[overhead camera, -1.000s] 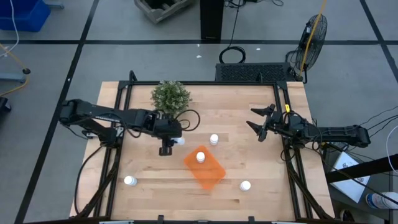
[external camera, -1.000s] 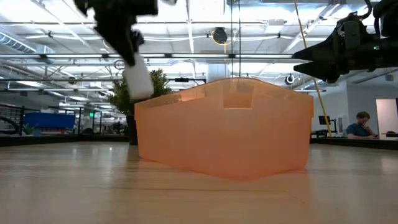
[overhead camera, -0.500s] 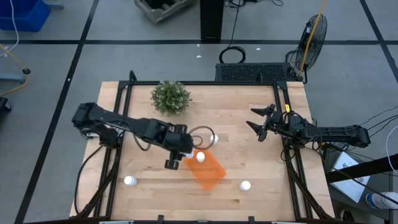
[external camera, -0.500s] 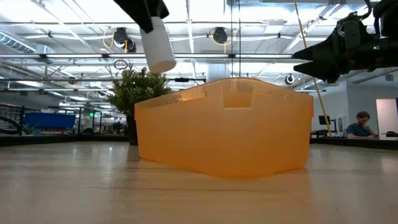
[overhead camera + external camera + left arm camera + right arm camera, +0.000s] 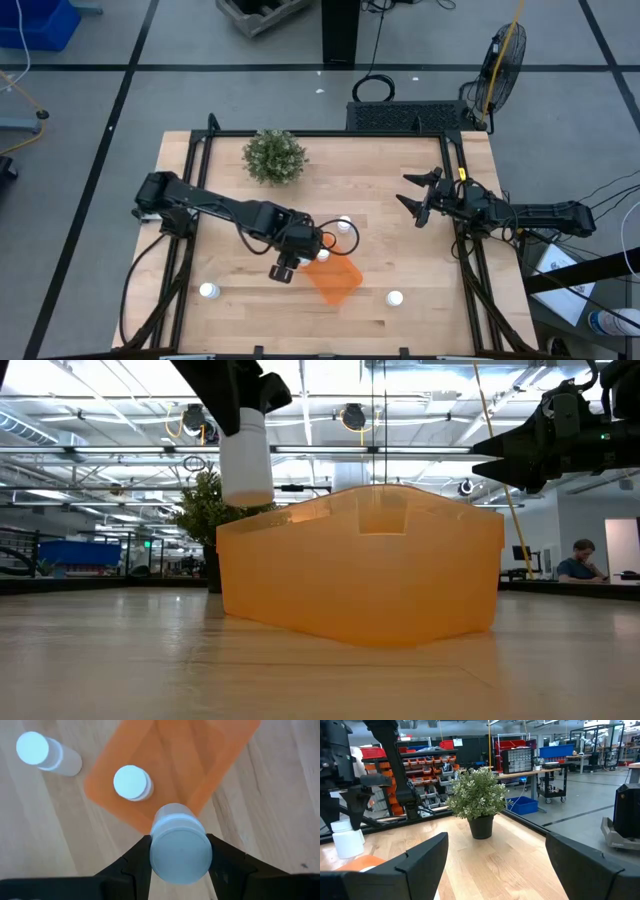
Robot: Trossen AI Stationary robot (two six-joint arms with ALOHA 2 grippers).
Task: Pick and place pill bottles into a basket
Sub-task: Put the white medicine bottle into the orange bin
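Note:
The orange basket [image 5: 335, 278] lies on the table near its middle, with one white pill bottle [image 5: 322, 255] standing upright in it. My left gripper [image 5: 284, 268] is above the basket's left end, shut on another pill bottle [image 5: 246, 460]. A third bottle [image 5: 345, 224] stands on the table just beyond the basket. Two more bottles stand near the front edge, one at the left [image 5: 208, 290] and one at the right [image 5: 394, 297]. My right gripper [image 5: 415, 200] waits open and empty at the table's right side. My left gripper pinches the pill bottle's upper part [image 5: 150, 847] between its two fingers, one finger on each side. The fingers point down from above. The bottle hangs upright below them [image 5: 246, 480], lifted clear, over the basket's edge [image 5: 145, 827].
A green potted plant [image 5: 274, 157] stands at the table's far left. The table's black frame rails run along its left [image 5: 185, 250] and right [image 5: 470, 270] sides. Bare wood lies between the basket and my right gripper.
My left gripper has carried the pill bottle from near the plant toward the table's right and near edge, to above the basket's left end. The bottle was tilted on the way and now hangs upright, a little lower than half a second ago.

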